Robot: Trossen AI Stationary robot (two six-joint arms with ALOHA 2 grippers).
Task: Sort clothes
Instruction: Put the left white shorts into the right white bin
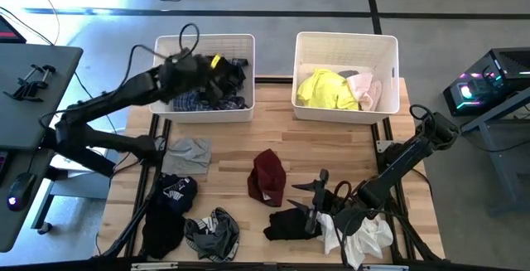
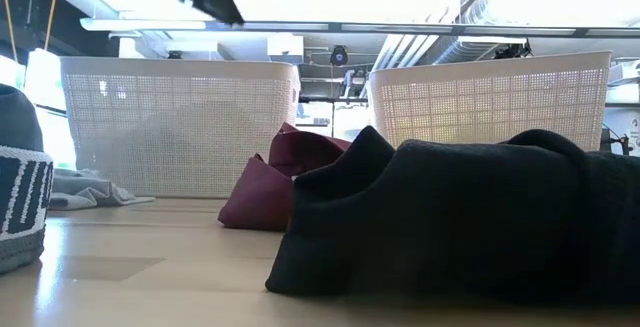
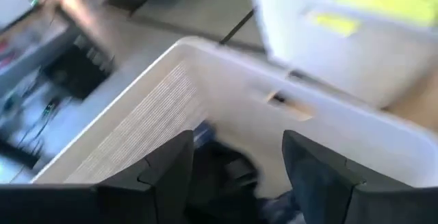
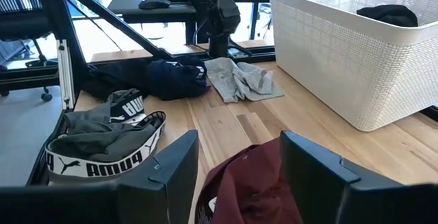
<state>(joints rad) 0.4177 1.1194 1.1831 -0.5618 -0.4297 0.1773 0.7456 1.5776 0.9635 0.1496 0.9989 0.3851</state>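
Observation:
My left gripper is open above the left white bin, over the black and blue plaid clothes lying in it. My right gripper is open well above the table's near right. Its fingers are above and just right of the maroon garment, which lies on the table; they do not touch it. A black garment and a white one lie below that gripper. The right bin holds neon yellow and pale pink clothes.
A grey garment, a dark navy one and grey underwear with a black-and-white band lie on the table's left half. Both bins stand along the far edge. In the low view the black garment fills the foreground.

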